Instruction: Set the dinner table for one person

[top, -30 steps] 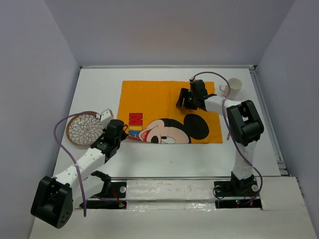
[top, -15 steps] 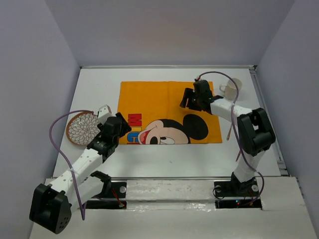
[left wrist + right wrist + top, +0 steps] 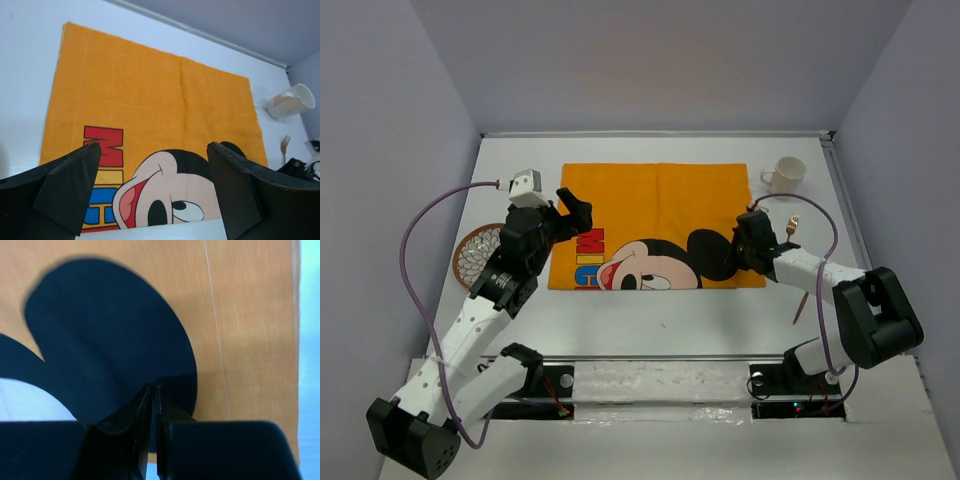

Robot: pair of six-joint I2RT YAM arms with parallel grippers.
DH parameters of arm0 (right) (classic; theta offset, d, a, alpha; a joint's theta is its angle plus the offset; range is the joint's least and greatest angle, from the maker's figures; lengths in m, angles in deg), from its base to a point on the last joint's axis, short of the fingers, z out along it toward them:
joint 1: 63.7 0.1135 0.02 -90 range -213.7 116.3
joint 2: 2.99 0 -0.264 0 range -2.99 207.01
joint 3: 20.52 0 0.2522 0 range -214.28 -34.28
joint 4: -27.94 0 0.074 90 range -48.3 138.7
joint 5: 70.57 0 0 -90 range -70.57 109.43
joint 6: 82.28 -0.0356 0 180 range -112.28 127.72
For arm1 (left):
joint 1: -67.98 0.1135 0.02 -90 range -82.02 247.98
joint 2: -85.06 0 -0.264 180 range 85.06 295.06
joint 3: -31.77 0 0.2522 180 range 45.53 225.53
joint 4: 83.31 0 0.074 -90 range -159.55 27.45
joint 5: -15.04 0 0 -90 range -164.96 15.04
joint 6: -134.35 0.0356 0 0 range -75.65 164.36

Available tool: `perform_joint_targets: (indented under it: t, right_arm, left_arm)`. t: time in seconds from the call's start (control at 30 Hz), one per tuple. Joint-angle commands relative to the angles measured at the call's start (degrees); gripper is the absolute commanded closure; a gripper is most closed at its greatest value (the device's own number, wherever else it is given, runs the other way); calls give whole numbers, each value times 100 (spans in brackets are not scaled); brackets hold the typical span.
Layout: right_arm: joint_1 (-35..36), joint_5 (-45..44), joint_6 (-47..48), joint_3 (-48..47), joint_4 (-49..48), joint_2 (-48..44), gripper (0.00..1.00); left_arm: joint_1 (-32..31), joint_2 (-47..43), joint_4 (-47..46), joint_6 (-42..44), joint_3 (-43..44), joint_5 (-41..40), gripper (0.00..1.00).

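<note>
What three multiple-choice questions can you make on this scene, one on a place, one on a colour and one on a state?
1. Where does the cup stand?
A. on the mat
B. on the table, past the mat's far right corner
C. at the table's near left corner

2. What colour is the mat's ground?
A. green
B. blue
C. orange

3. How is the left gripper?
A. open, holding nothing
B. shut on the cup
C. shut on the mat

Answers:
1 B: the top view shows the cup on bare white table, just off the mat.
2 C: the cloth around the mouse print is orange in every view.
3 A: the left wrist view shows its fingers wide apart, with nothing between them.
</note>
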Motion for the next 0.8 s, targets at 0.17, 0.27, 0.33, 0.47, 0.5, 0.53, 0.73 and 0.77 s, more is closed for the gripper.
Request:
perform_joint_targets:
  t: [0.17, 0.27, 0.33, 0.47, 0.5, 0.53, 0.73, 0.77]
  right_arm:
    - [12, 476, -564, 795, -84, -515, 90]
    - [12, 450, -679, 804, 214, -551, 90]
    - [12, 415, -723, 900, 285, -603, 90]
    - [12, 160, -609, 893, 426, -1217, 75]
    - [64, 142, -452, 787, 461, -1358, 66]
    - [65, 238, -364, 673, 470, -1646, 61]
    - [1091, 1036, -326, -548, -301, -1554, 36]
    - [1285, 1308, -415, -689, -851, -1353, 34]
  left_arm:
    - [12, -622, 315, 1056, 565, 116, 1]
    - [12, -710, 385, 1162, 573, 2, 1]
    - [12, -753, 411, 1206, 582, -33, 1]
    - [12, -833, 464, 1294, 626, -112, 1]
    - [12, -850, 482, 1346, 704, -130, 1]
    - [12, -850, 491, 1364, 749, -156, 1]
    - [12, -1025, 307, 1426, 1101, -314, 1]
    - [12, -1078, 167, 1426, 1101, -376, 1]
